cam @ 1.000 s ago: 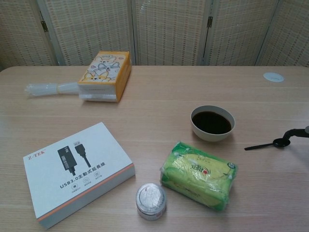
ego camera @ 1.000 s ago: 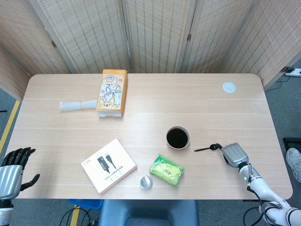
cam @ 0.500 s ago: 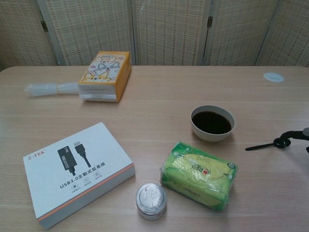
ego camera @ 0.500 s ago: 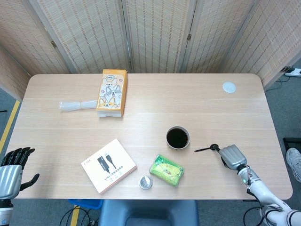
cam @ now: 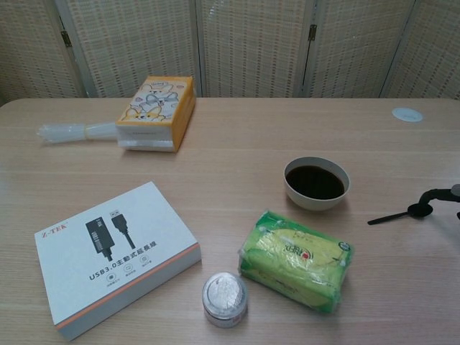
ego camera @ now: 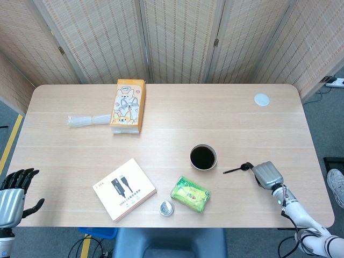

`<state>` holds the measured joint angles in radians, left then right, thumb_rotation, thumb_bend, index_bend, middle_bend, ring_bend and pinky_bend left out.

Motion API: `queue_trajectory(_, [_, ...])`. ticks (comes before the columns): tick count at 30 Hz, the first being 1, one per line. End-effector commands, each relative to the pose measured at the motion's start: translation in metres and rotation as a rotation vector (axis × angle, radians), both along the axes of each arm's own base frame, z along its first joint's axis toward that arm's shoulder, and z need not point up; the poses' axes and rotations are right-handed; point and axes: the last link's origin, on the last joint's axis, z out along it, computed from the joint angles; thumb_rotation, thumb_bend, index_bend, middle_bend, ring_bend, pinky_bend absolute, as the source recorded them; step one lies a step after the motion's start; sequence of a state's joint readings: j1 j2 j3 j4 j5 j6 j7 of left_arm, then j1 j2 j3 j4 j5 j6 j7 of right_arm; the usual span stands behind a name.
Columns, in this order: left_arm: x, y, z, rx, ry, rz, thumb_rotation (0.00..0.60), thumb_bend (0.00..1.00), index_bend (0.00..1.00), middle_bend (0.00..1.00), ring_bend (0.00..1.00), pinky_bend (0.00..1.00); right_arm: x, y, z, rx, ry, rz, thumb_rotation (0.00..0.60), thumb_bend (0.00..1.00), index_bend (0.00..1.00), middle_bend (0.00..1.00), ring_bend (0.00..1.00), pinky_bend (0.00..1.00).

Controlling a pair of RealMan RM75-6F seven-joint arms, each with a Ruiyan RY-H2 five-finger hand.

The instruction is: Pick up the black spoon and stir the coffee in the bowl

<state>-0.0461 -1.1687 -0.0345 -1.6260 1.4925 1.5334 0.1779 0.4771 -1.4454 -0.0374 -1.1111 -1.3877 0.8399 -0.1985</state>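
- Woven screens are standing behind a pale wooden table (ego camera: 172,107) where the clutter is sitting.
- Serving as landmark, the bowl (ego camera: 203,157) of coffee is sitting right of centre, open-topped and reachable from the right.
- Just right of the bowl, the black spoon (ego camera: 237,169) is pointing its handle at the bowl, its scoop end meeting the right hand (ego camera: 267,174), probably so the hand can lift it.
- That hand is reaching in low from the bowl's right; whether its fingers are actually pinching the spoon I cannot tell.
- Far left of the bowl, the left hand (ego camera: 15,194) is idling off the table edge, fingers spread, holding nothing.
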Motion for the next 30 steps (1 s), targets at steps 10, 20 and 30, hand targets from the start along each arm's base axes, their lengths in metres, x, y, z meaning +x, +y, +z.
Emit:
queue_trajectory(10, [0.001, 0.002, 0.001, 0.003, -0.006, -0.012, 0.6, 0.26, 0.21, 0.19, 0.15, 0.17, 0.048, -0.002, 0.026, -0.158, -0.243, 0.136, 0.6, 0.15, 0.2, 0.75, 0.81, 0.93])
queue_trajectory(20, [0.0, 0.0, 0.002, 0.006, -0.017, -0.013, 0.6, 0.26, 0.21, 0.19, 0.15, 0.17, 0.061, 0.015, 0.024, -0.19, -0.303, 0.16, 0.6, 0.0, 0.2, 0.68, 0.72, 0.82])
queue_trajectory(30, [-0.002, -0.001, 0.001, 0.007, -0.029, -0.018, 0.6, 0.26, 0.21, 0.19, 0.15, 0.17, 0.053, 0.012, 0.005, -0.16, -0.218, 0.123, 0.6, 0.09, 0.28, 0.9, 1.0, 1.0])
